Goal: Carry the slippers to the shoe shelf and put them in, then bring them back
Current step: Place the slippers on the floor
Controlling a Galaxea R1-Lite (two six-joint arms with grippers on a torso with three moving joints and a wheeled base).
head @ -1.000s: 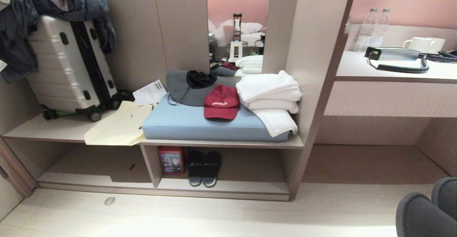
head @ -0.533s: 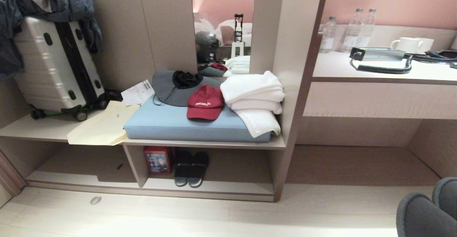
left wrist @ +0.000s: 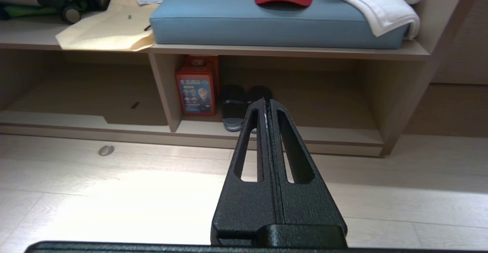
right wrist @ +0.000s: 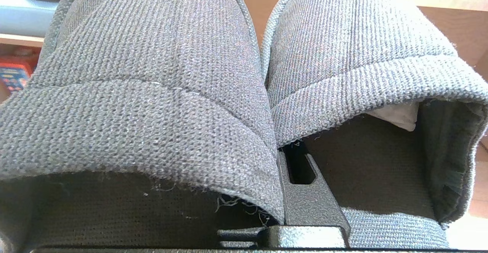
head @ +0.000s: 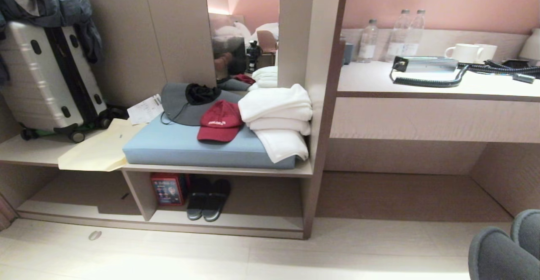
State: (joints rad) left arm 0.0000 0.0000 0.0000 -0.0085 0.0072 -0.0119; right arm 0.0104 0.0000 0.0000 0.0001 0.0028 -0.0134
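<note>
The grey-blue fabric slippers (head: 502, 250) show their rounded toes at the head view's lower right corner. In the right wrist view both slippers (right wrist: 152, 74) lie side by side. My right gripper (right wrist: 280, 146) is shut on their adjoining inner edges, with one finger (right wrist: 309, 203) visible inside the right-hand slipper. The shoe shelf (head: 261, 221) is the low beige compartment beneath the blue cushion, beside a vertical divider (head: 137, 193), and lies to the left of the slippers and farther off. My left gripper (left wrist: 265, 101) is shut and holds nothing, pointing at the shoe shelf (left wrist: 324, 133) over the floor.
A dark pair of slides (head: 209, 200) and a red box (head: 168, 189) stand in the compartment's left part. Above lie a blue cushion (head: 190, 145), red cap (head: 219, 122) and white towels (head: 276, 119). A suitcase (head: 46, 77) stands left; a counter (head: 422, 90) with cups and bottles lies right.
The whole head view has slid left, so the camera has moved or turned rightward. The slippers keep the same corner of the picture.
</note>
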